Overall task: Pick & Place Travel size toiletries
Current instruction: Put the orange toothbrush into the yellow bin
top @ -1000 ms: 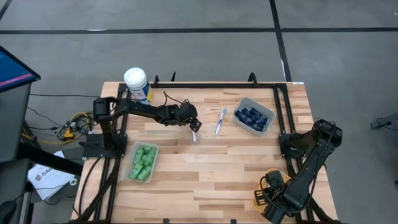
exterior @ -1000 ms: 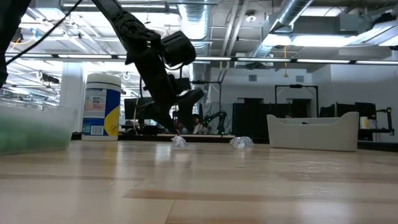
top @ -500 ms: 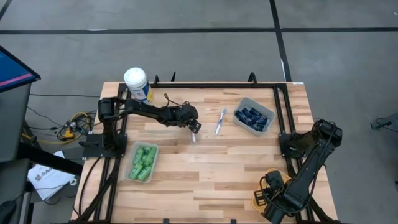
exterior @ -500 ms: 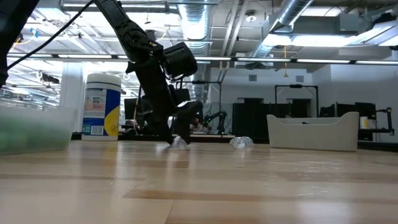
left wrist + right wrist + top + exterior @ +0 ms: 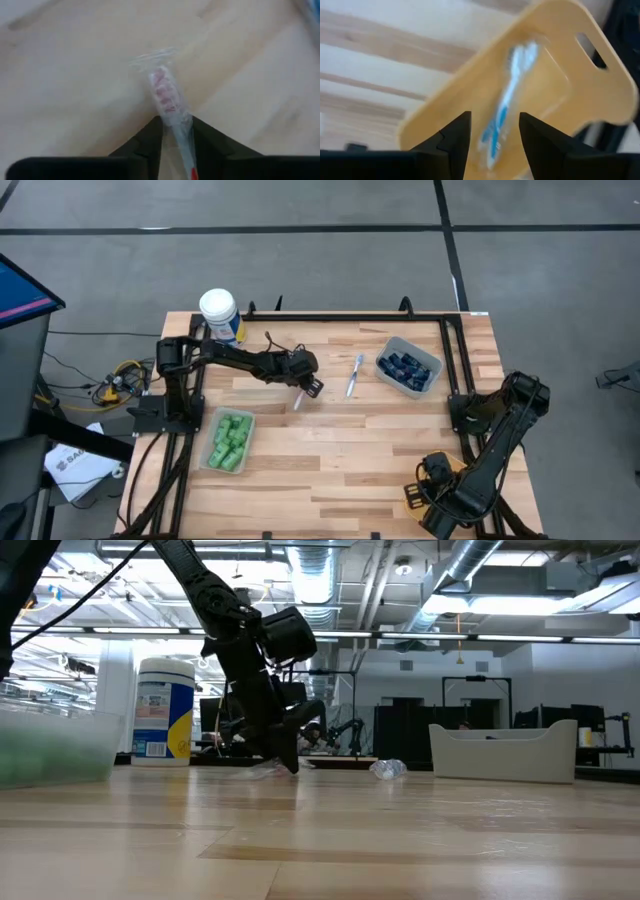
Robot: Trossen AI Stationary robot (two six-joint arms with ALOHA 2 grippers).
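A pink toothbrush point(image 5: 165, 92) in a clear wrapper sits near the table's middle, and my left gripper point(image 5: 303, 390) is shut on it. A blue toothbrush point(image 5: 354, 375) lies flat on the wood to its right. Navy tubes fill a clear bin point(image 5: 408, 367) at the far right. Green bottles fill a clear bin point(image 5: 229, 440) at the near left. At the near right corner my right gripper point(image 5: 493, 116) stands open above a yellow tray point(image 5: 560, 60). Another wrapped blue toothbrush point(image 5: 512, 80) lies in that tray. My left gripper pinches the pink toothbrush between its two fingers at the neck just behind the bristle head point(image 5: 176, 125), through the clear wrapper. The fingers slant down from the table's left. The head end point(image 5: 296, 403) sticks out beyond the fingertips, low over the wood; whether it is clear of the table, I cannot tell.
A large white-lidded canister point(image 5: 219, 315) stands at the far left corner. Black rails point(image 5: 350, 317) run along the table's far, left and right sides. Bare wood lies in the middle and near part of the table.
My left gripper has come down onto the pink toothbrush and shut on it. The toothbrush has turned, and its free end now points more toward the table's near left. My right arm has shifted a little over the yellow tray.
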